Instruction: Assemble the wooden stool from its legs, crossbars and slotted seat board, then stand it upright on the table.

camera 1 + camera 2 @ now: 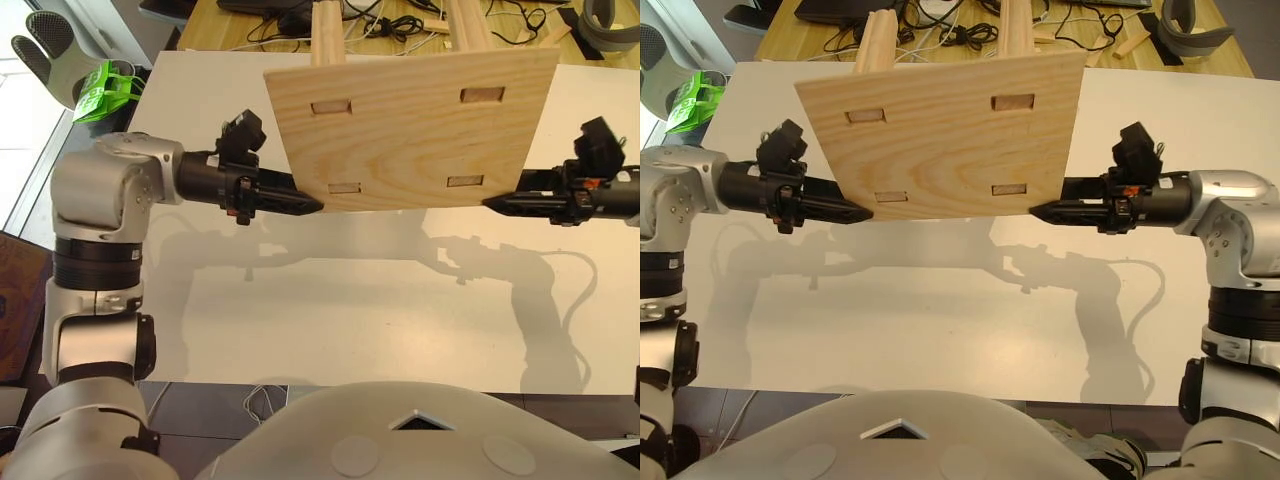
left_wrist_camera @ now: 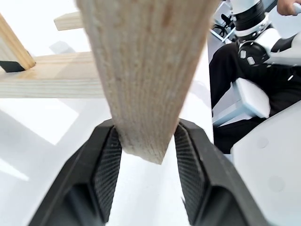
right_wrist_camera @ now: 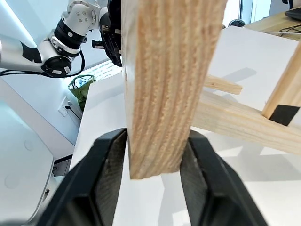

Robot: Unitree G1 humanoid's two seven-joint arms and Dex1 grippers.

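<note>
The slotted seat board (image 1: 410, 125) is gripped at its lower corners by the closed left gripper (image 1: 305, 204) and right gripper (image 1: 1040, 211), near the table's (image 1: 350, 320) far edge. The legs (image 1: 328, 30) behind it are largely hidden and cut off.

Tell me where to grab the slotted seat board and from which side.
Take the seat board by its two side edges, near the corners closest to the robot, coming in level from either side, as the left tool and right tool do. The thin slab fits between the fingers, and its slots sit inboard.
</note>
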